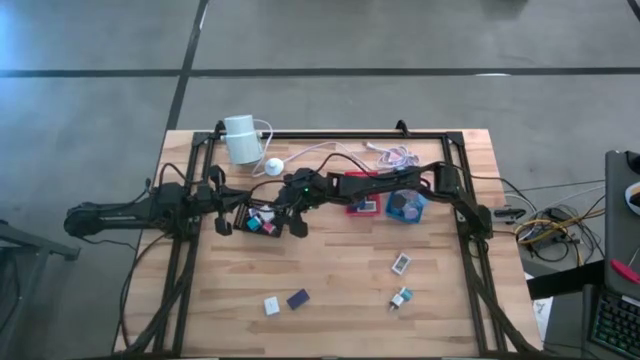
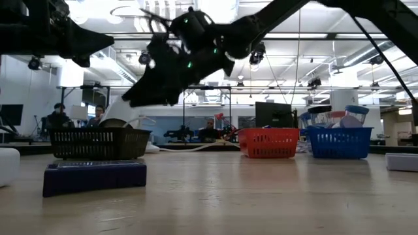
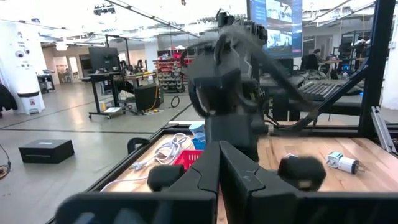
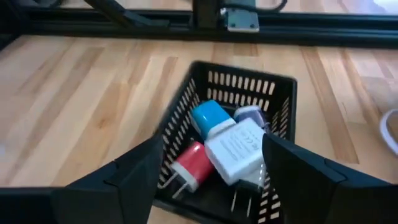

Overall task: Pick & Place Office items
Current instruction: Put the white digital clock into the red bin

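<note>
My right gripper (image 4: 211, 149) hangs open just above the black basket (image 4: 283, 93) near the table's middle left (image 1: 262, 222). In the basket lie small office items: a white charger block (image 4: 239, 152), a blue-and-white one (image 4: 208, 118), a red one (image 4: 189, 163) and a purple one (image 4: 250, 114). Neither finger touches them. My left gripper (image 1: 222, 218) waits shut beside the basket's left side, its fingers (image 3: 219, 163) pointing toward the right arm. More items lie loose on the wood: a white one (image 1: 401, 263), a teal-and-white one (image 1: 400, 298), a white one (image 1: 272, 305) and a dark one (image 1: 298, 298).
A red tray (image 1: 362, 206) and a blue tray (image 1: 407, 206) sit right of the black basket, under the right arm. A white cylinder (image 1: 240, 138), its puck (image 1: 273, 167) and a white cable (image 1: 395, 155) lie along the far edge. The near half of the table holds only the loose items.
</note>
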